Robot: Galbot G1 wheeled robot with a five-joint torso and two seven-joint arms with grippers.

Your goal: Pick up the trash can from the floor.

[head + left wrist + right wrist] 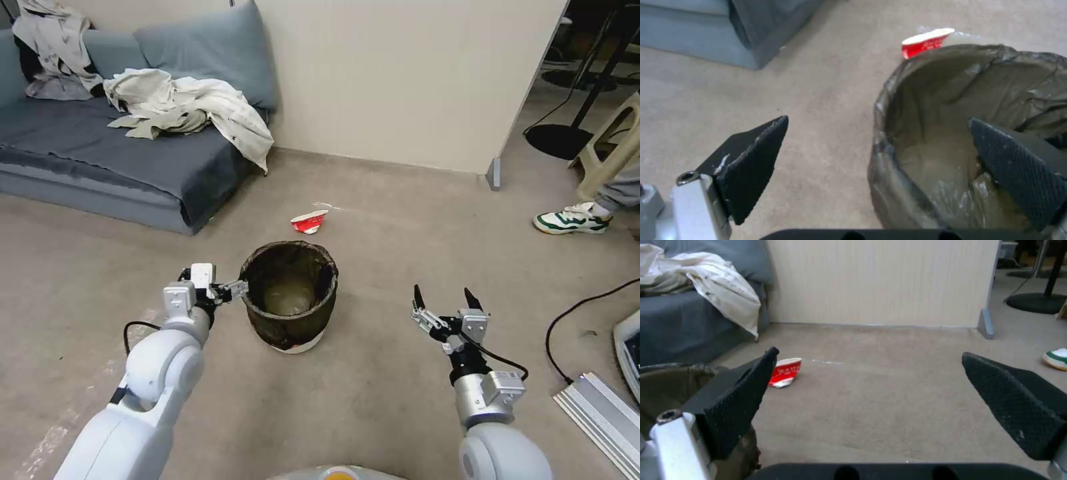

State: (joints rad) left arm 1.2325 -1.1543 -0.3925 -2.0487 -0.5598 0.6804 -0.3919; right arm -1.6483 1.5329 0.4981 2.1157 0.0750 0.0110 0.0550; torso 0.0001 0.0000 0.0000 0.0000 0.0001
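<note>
right gripper (445, 299) spread wide above bare floor (373, 387), left gripper (880, 150) agape astride the trash can (289, 295) rim, one finger seemingly inside the bag, crushed cup (309, 221) beyond, sofa (100, 160) farthest

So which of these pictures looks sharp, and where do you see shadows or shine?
Head view: even light, soft shadow on the floor beside the trash can. Left wrist view: the left gripper fingers look soft, and the bag lining glints. Right wrist view: the right gripper looms blurry, the paper cup clearer.
</note>
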